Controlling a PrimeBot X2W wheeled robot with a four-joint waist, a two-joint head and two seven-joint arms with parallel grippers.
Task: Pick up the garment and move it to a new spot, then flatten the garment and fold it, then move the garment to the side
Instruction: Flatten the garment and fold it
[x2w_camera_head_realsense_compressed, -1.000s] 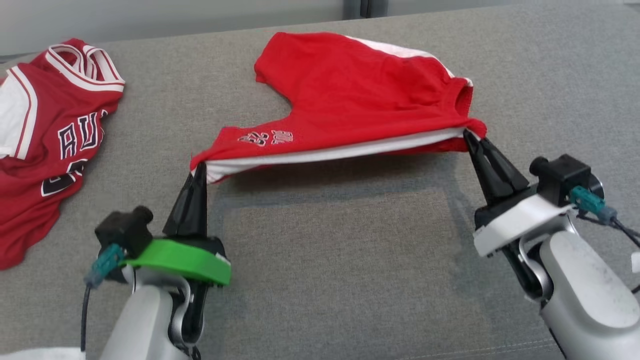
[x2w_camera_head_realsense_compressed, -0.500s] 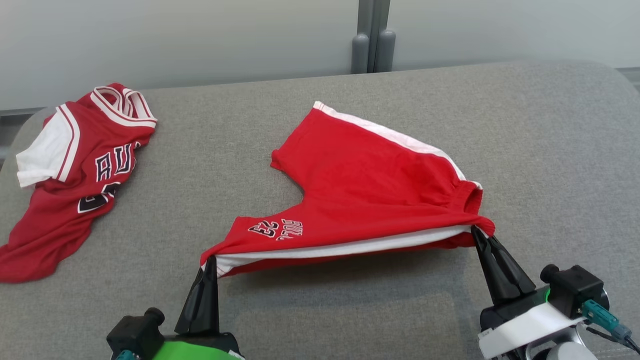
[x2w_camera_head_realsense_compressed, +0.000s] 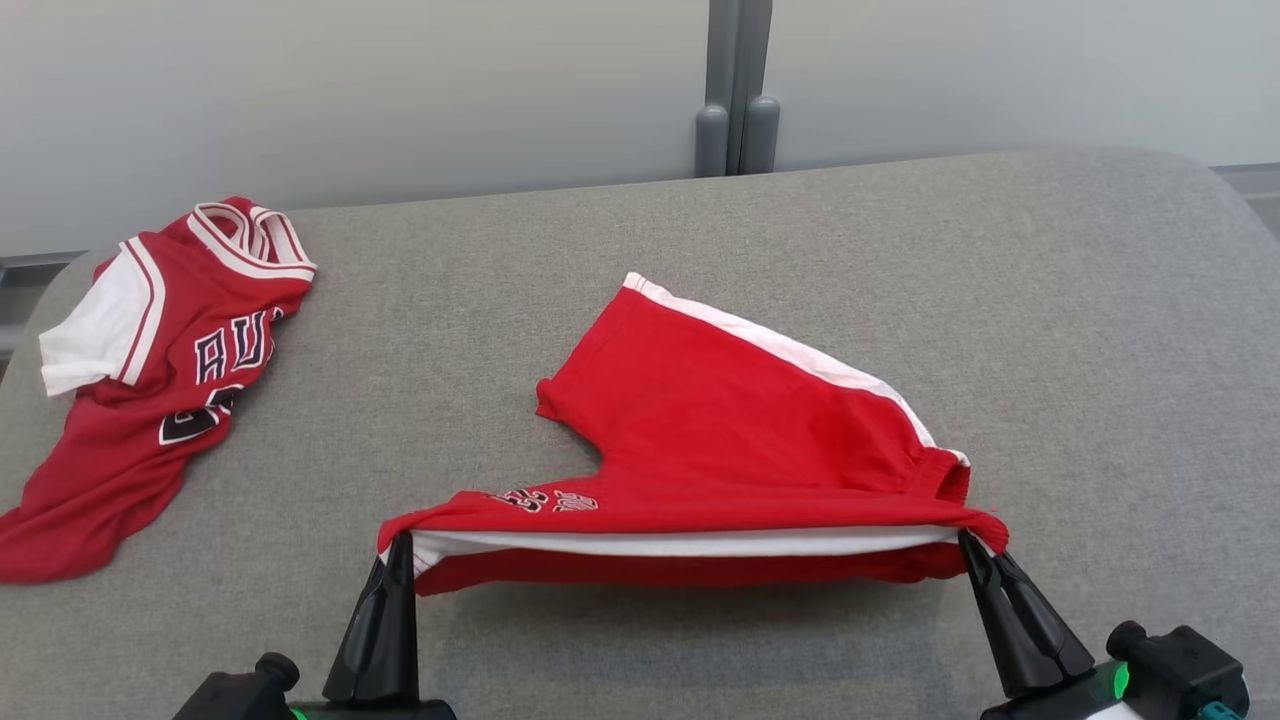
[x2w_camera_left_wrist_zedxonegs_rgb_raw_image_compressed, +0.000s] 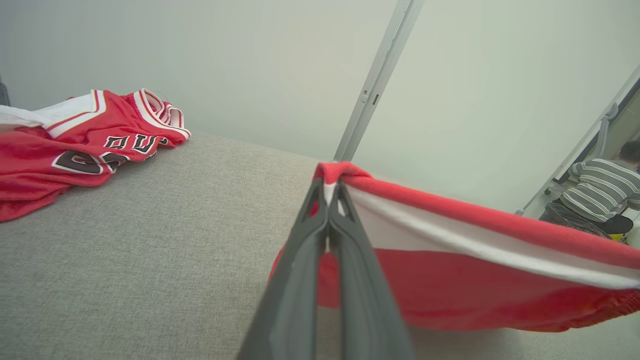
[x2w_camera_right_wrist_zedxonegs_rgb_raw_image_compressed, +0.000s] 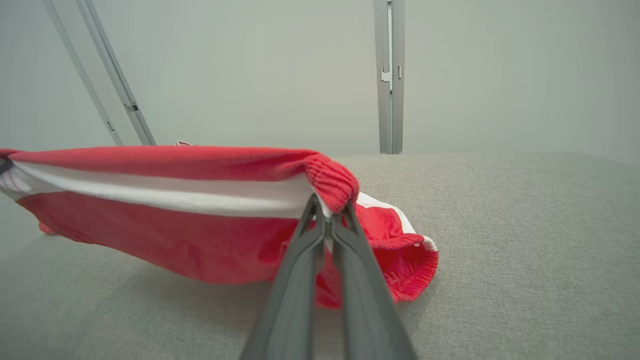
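The garment (x2w_camera_head_realsense_compressed: 740, 430) is a pair of red shorts with a white side stripe, lying on the grey cushion with its near edge lifted and stretched between my two grippers. My left gripper (x2w_camera_head_realsense_compressed: 400, 540) is shut on the leg-hem corner; in the left wrist view my left gripper (x2w_camera_left_wrist_zedxonegs_rgb_raw_image_compressed: 330, 187) pinches the garment (x2w_camera_left_wrist_zedxonegs_rgb_raw_image_compressed: 475, 280) at its red and white edge. My right gripper (x2w_camera_head_realsense_compressed: 967, 538) is shut on the waistband corner, and in the right wrist view my right gripper (x2w_camera_right_wrist_zedxonegs_rgb_raw_image_compressed: 325, 205) grips the elastic band of the garment (x2w_camera_right_wrist_zedxonegs_rgb_raw_image_compressed: 165, 235). The far leg rests flat on the cushion.
A red and white jersey (x2w_camera_head_realsense_compressed: 150, 370) lies crumpled at the far left of the grey cushion (x2w_camera_head_realsense_compressed: 1100, 350). A pale wall with a grey post (x2w_camera_head_realsense_compressed: 735, 90) runs behind. A person in a striped top (x2w_camera_left_wrist_zedxonegs_rgb_raw_image_compressed: 600, 192) sits far off in the left wrist view.
The head camera has tilted up, so the whole scene sits lower in view. Both grippers have raised and drawn the near edge of the garment towards me, stretching it straighter.
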